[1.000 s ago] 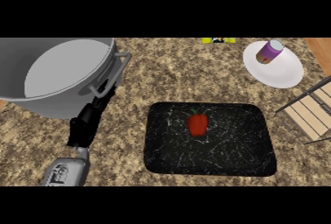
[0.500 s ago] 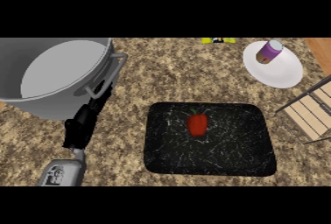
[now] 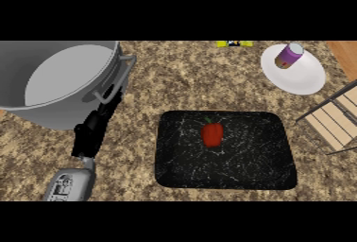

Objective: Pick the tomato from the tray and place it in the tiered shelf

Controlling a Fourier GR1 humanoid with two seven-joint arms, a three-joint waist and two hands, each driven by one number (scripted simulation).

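On the speckled brown bench [image 3: 181,85], near the middle of the head view, a black square tray [image 3: 230,177] with pale marbled veins and rounded corners. In the tray's upper half, a little left of its centre, the red tomato [image 3: 213,134], lying on the tray floor with a small dark stem at its top end, apart from every wall of the tray and untouched by any hand.

At the upper left, a large grey pot [image 3: 49,111], wide open at the top, with a metal handle [image 3: 120,78] on its right side. Beside that handle and against the pot's lower right wall, the left hand [image 3: 92,134], black, reaching up from a grey forearm [image 3: 68,184] at the lower left edge. Fingers [image 3: 110,105] straight and lying together, pointing up toward the handle, curled round nothing; whether touching the pot or only in front of it, impossible to tell. Well apart from the tray's left edge, and farther yet from the tomato.

At the upper right, a white plate [image 3: 307,82] carrying a small purple can [image 3: 288,56] with a pale top. Below the plate, at the right edge, part of the tiered shelf [image 3: 336,122]: pale wooden slats in a dark frame, just beyond the tray's upper right corner. At the top edge, a small yellow object [image 3: 233,44], too cut off to name.
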